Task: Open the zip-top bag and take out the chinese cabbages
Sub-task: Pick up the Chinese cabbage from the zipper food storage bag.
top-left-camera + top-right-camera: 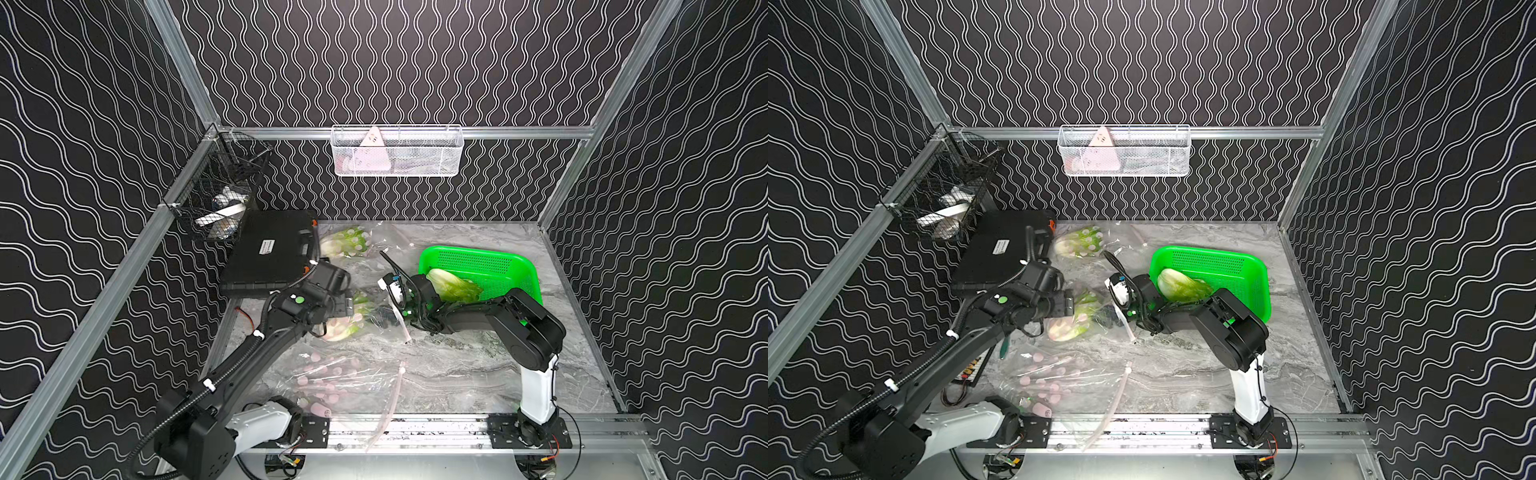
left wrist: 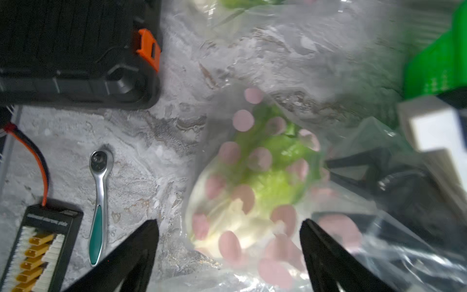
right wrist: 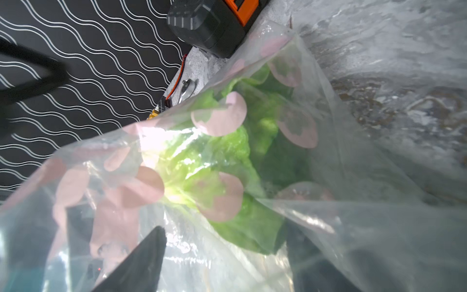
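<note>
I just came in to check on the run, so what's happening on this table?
Both arms work on the middle zip-top bag: the left hand hangs open over its chinese cabbage, the right hand reaches into the mouth, jaws apart. A freed cabbage lies in the green basket; a bagged cabbage sits at the rear. An empty bag lies in front.

Legible text: none.
- Black case [image 1: 266, 249]: white label [image 1: 268, 246] on the lid, printed lines too small to read in both top views.
- Black connector board [image 2: 38, 252]: one line of pale lettering along its end, blurred in the left wrist view.
- Pink triangular card [image 1: 375, 143] in the white wire basket [image 1: 451, 153]: small dark marks, illegible.
</note>
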Robot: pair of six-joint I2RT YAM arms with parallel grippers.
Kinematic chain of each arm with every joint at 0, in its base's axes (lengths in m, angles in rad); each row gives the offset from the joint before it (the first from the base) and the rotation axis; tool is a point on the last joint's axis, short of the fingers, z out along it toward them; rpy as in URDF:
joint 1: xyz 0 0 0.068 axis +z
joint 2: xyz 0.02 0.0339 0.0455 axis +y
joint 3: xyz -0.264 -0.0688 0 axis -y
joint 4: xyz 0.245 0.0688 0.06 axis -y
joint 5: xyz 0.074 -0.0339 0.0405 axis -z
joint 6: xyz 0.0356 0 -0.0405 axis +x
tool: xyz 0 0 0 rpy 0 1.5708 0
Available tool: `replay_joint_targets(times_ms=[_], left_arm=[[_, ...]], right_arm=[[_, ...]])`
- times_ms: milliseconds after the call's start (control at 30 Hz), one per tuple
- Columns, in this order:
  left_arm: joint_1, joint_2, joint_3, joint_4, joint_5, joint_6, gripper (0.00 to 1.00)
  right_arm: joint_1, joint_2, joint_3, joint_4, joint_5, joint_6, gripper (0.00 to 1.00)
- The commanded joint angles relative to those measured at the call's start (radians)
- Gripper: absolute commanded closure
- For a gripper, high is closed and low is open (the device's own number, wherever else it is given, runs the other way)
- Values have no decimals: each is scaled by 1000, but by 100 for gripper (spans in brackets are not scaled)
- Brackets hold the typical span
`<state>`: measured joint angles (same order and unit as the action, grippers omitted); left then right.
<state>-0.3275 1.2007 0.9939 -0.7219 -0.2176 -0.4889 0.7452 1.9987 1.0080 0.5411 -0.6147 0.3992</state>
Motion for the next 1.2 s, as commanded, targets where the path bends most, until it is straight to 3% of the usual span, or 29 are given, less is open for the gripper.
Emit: replay_joint_targets(times_ms=[0,267,467,600,933,1167], left_arm=[[87,64,-14,90,200,-42,16],[143,282,-79,226,355,-60,27],[143,308,-117,260,353,-71,29],[143,310,-103,253,347,-70,29],[143,311,-157,303,381,-108,30],[145,270,-177,331,394,-127,31]], right_arm=[[-3,14,8,77,-86,-15,24],[-9,57,32,129,-90,-2,24],[-9,86,67,137,-80,-71,24],[-8,120,98,122,-161,-79,26],[27,206,90,326,-359,49,45],[29,225,93,405,-386,105,61]])
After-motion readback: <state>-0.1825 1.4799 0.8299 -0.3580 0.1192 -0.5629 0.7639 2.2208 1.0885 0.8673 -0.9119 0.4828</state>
